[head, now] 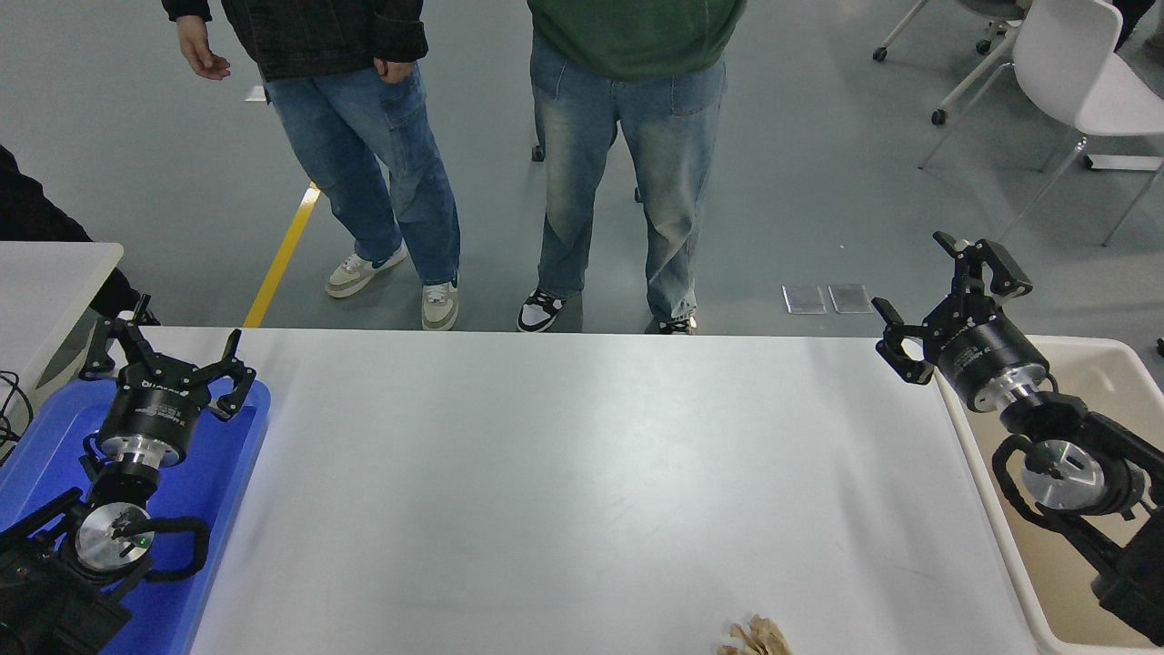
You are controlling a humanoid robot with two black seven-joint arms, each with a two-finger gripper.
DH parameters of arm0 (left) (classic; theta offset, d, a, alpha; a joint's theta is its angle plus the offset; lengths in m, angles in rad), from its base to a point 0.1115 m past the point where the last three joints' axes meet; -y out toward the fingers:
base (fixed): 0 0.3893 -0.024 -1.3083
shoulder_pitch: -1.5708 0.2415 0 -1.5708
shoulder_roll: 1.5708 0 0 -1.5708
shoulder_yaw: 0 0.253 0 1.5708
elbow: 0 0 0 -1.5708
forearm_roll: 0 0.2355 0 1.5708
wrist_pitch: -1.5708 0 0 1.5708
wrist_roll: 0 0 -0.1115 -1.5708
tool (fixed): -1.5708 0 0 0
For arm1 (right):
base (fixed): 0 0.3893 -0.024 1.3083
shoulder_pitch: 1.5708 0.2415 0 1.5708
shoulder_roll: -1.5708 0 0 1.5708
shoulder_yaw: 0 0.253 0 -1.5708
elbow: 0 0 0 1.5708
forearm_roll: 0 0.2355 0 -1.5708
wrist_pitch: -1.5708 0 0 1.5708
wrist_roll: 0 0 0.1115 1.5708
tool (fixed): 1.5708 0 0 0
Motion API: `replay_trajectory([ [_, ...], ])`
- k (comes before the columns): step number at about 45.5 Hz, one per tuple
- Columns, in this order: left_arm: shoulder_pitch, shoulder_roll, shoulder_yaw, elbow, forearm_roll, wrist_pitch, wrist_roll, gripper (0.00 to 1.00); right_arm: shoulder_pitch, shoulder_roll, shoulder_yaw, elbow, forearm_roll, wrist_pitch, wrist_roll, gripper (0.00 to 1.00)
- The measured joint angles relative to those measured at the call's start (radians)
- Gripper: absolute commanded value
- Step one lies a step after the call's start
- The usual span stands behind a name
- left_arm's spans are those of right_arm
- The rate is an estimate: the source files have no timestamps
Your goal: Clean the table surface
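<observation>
Table surface (564, 473) — long axis left-right | right tool (950, 305) wide | left tool (164, 350) wide

Setting: robotics lab or test hall. Evidence: bare grey floor (818, 182) with yellow line marking (282, 255) at upper left; white chair (1082, 77) at upper right; two standing onlookers in jeans (382, 164) at top.
</observation>
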Motion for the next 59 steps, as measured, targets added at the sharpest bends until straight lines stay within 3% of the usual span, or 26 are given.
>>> replay_trajectory([
  [18, 0.000, 0.000, 0.000, 0.000, 0.000, 0.000, 0.000, 1.00, 0.000, -0.200, -0.114, 0.264, -0.165, -0.077, -0.077, 1.00],
  [31, 0.000, 0.000, 0.000, 0.000, 0.000, 0.000, 0.000, 1.00, -0.002, -0.324, -0.168, 0.379, -0.372, -0.091, -0.140, 1.00],
  [59, 0.000, 0.001, 0.000, 0.000, 0.000, 0.000, 0.000, 1.00, -0.005, -0.469, -0.302, 0.571, -0.977, -0.020, -0.152, 1.00],
])
